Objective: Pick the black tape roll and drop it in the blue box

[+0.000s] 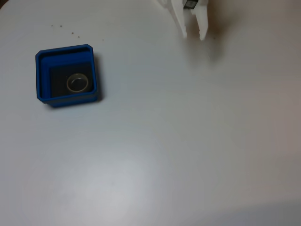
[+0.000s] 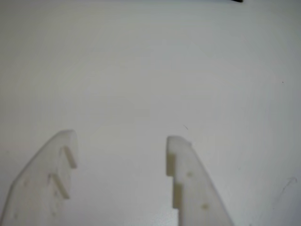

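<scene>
Where the wrist view looks down past its own tool, the gripper fills the lower edge: two white plastic fingers, one blunt-tipped at lower left, one notched at lower right, spread with a clear gap of bare surface between them. Nothing held; jaws apart and empty. Beyond the tips, plain pale table, faint hairline marks at right, a small dark sliver at the top edge, too little of it seen to identify. Fixed view from above: gripper enters at the top edge right of centre, both white prongs pointing down-frame, soft shadow just to their right on the table. Well apart, at left of frame, the blue box sits flat, thick blue walls, dark floor. Black tape roll lies flat inside it, toward the lower right of the floor, pale inner ring visible, dark outer band hard to separate from the floor. A few tiny specks on the table above the box.
</scene>
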{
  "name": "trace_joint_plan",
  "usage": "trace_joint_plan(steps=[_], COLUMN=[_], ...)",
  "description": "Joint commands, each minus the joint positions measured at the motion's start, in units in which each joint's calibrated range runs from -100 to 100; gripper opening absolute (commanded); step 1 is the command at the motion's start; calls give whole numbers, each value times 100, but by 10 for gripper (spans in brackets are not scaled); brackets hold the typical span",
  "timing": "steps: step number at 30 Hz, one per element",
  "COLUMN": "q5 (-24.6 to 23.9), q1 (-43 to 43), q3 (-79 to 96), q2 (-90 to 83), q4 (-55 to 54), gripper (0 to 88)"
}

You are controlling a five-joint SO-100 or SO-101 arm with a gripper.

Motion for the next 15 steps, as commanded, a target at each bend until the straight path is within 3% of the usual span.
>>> trace_joint_plan(steps=[1,15], q5=[1,45], q1=[12,12], q3=[90,90], q2=[-323,-315], q4=[-99,-74], gripper=[166,136])
